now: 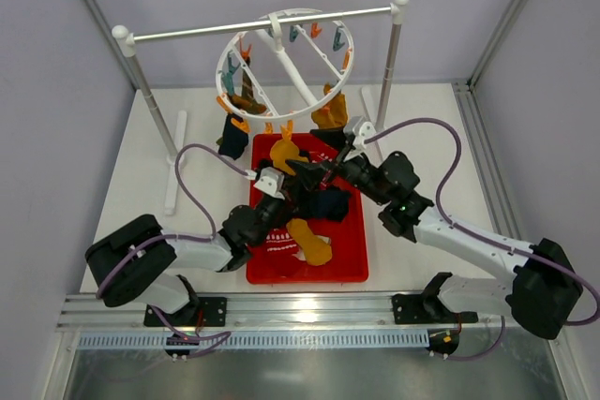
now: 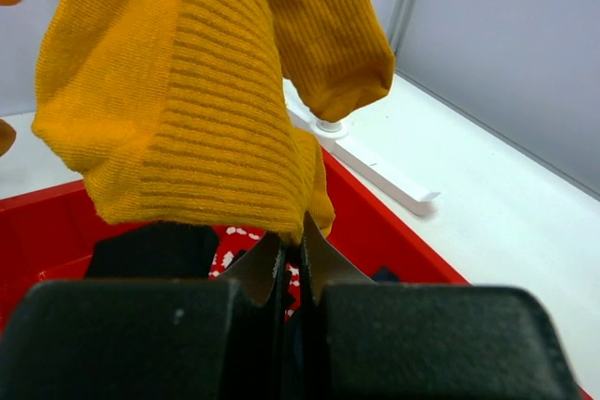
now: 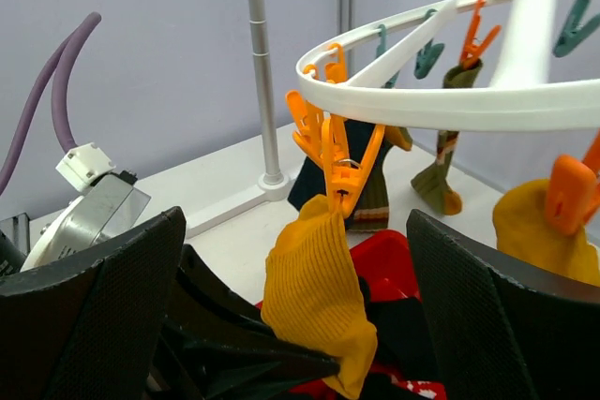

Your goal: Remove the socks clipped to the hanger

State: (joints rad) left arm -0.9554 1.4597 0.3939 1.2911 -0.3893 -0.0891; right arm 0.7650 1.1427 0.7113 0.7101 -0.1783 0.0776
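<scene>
The left arm runs from the bench's (image 1: 141,185) near left corner diagonally toward the middle, wrist raised. The left claw (image 2: 292,255) is shut tight, pinching the lower ribbed edge of a mustard-yellow sock (image 2: 178,110). The right arm stretches in from the near right corner, and the right claw (image 3: 295,231) stands spread wide and holds nothing, one finger on each side of that sock without touching it. The sock hangs long-axis nearly upright, its top caught in an orange clip (image 3: 330,152) on the near rim of the white ring hanger (image 3: 422,105) and its ribbed end pointing down over the far edge of the red tray (image 1: 347,259). The hanger hangs tilted from the silver bar (image 1: 262,25) toward the bench's far edge. A second mustard sock (image 2: 323,35) hangs just beside the first.
</scene>
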